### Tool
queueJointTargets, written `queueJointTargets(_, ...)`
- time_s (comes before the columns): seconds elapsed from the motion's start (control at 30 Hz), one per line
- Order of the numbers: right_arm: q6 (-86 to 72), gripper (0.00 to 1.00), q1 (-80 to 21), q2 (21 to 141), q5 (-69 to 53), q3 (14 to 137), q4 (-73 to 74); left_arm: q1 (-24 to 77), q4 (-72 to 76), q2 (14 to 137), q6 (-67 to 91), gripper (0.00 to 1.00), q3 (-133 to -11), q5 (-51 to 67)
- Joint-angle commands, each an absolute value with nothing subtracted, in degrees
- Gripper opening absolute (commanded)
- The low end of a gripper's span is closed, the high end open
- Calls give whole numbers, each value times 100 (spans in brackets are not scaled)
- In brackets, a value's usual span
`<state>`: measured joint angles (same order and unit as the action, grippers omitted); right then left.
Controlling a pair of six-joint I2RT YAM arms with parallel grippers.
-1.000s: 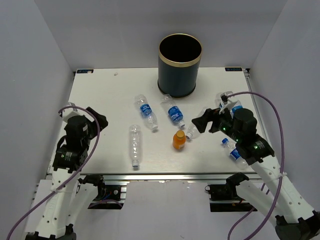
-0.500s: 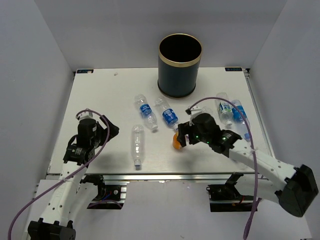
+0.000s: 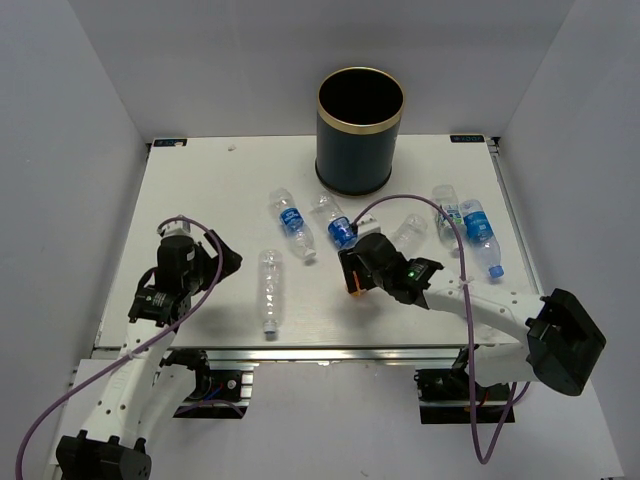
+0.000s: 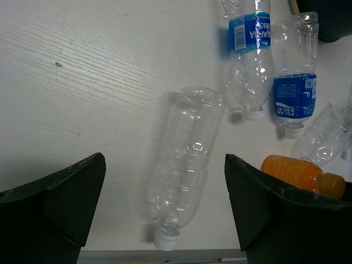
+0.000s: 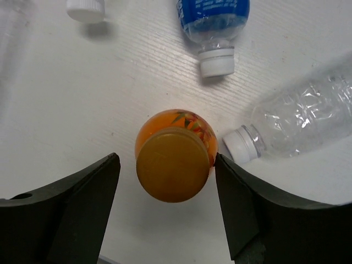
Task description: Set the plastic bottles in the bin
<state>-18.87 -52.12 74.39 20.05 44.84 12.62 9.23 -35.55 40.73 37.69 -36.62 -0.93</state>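
The small orange bottle point(image 5: 173, 159) stands upright, cap towards the camera, between the open fingers of my right gripper point(image 5: 165, 159). The right finger is at its side and a gap shows on the left. From above, the right gripper point(image 3: 352, 275) covers most of the orange bottle point(image 3: 349, 286). My left gripper point(image 4: 164, 159) is open and empty above an unlabelled clear bottle point(image 4: 187, 165) lying on the table point(image 3: 200, 190). Two blue-labelled bottles point(image 3: 292, 224) point(image 3: 337, 222) lie mid-table. The navy bin point(image 3: 360, 130) stands at the back.
A clear bottle point(image 3: 405, 233) lies just right of the right gripper, its white cap close to the orange bottle. Two more bottles point(image 3: 447, 215) point(image 3: 478, 235) lie near the right edge. White walls close in three sides. The unlabelled bottle's cap is near the front edge.
My right arm has swung left from the right side and lowered its open fingers around the orange bottle. My left gripper has moved right towards the unlabelled clear bottle.
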Motion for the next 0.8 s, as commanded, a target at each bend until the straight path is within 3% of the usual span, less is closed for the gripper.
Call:
queueJointTargets(0.0,-1969,75,-5265,7470,2312,4632,826,923,-3498,3955,3665,98,-3639,-9)
queueJointTargets(0.13,-2012,66,-5300,7497,2355,4711,914,932,-3480,3955,3656,98,-3604,-9)
queueJointTargets(0.17,-2030,57,-5309,7488,2408,4746,940,932,-3480,3964,3665,98,-3612,-9)
queueJointTargets(0.4,-1969,25,-5344,7023,2496,4790,1116,932,-3297,4139,3621,98,-3542,246)
queueJointTargets(0.6,-1338,18,-5344,6276,2338,5167,827,923,-3077,4210,3525,98,-3428,754)
queueJointTargets(0.77,-467,16,-5256,6344,2320,6379,89,923,-3015,4236,3480,98,-3410,809)
